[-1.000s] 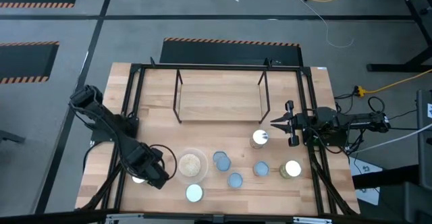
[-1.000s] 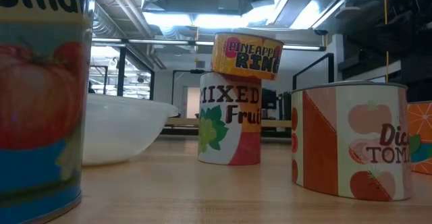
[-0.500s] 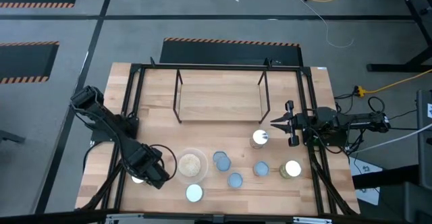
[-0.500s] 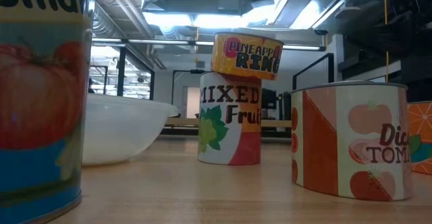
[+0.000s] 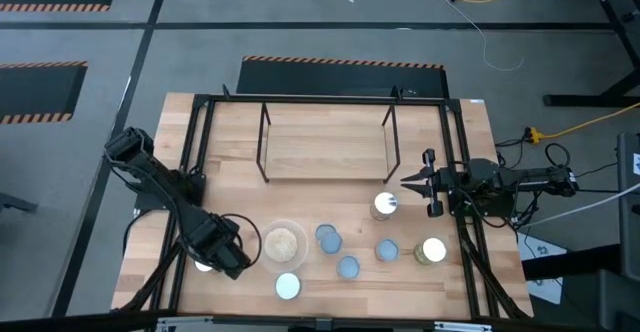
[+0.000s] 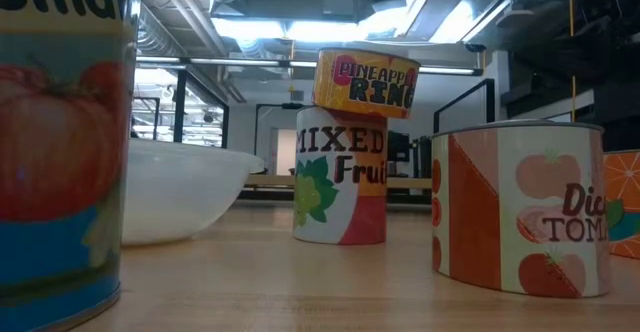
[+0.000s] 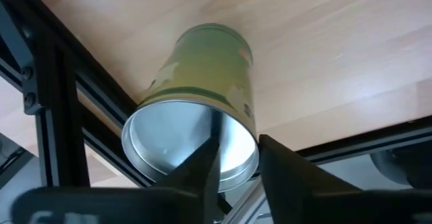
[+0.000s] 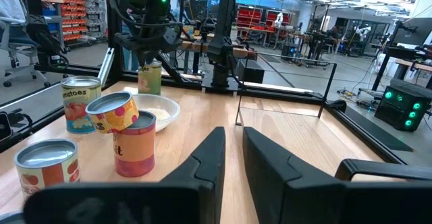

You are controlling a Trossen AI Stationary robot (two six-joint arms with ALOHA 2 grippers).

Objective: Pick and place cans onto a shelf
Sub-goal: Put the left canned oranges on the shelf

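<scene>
From overhead I can't see my left gripper (image 5: 215, 257) properly: the arm's own body covers its fingers and nearly all of the green can (image 5: 204, 264) beneath it, leaving only a bright sliver. In the left wrist view that can's (image 7: 196, 129) rim sits between the fingers (image 7: 202, 177), whose tips I can't tell from the shiny lid. At table height the nearest tomato can (image 6: 62, 142) is cut off by the picture's edge, as is the orange can (image 6: 622, 204).

Bright ceiling lights (image 6: 290, 27) flare white in the low view, while the nearest tomato can (image 6: 60, 142) looms blurred.
</scene>
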